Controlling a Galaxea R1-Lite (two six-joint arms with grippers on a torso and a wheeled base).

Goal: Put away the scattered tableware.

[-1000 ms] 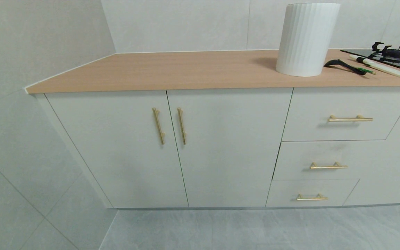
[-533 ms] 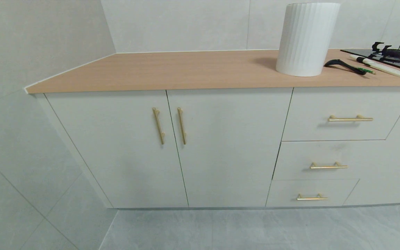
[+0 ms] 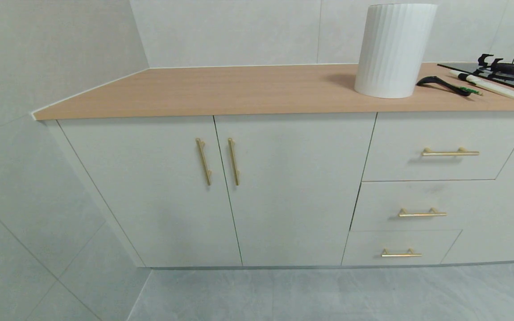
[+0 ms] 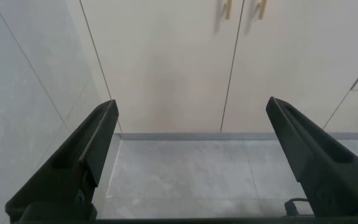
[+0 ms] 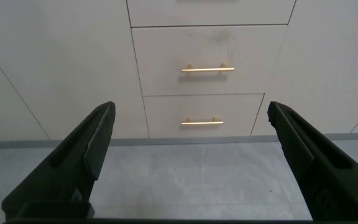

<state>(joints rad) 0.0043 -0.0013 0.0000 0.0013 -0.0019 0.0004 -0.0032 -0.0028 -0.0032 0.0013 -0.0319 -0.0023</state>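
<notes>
On the wooden countertop (image 3: 239, 91) at the right stands a tall white ribbed container (image 3: 394, 49). Beside it lie a black utensil (image 3: 444, 84) and a white-handled utensil (image 3: 489, 85). My left gripper (image 4: 191, 112) is open and low, facing the cabinet doors and the grey floor (image 4: 185, 168). The right gripper (image 5: 191, 115) is open too, held low in front of the lower drawers (image 5: 207, 68). Nothing is between the fingers of either.
A black stove grate (image 3: 509, 69) sits at the far right of the counter. Below are two cabinet doors with gold handles (image 3: 219, 161) and three drawers (image 3: 449, 152). A tiled wall (image 3: 38, 53) closes the left side.
</notes>
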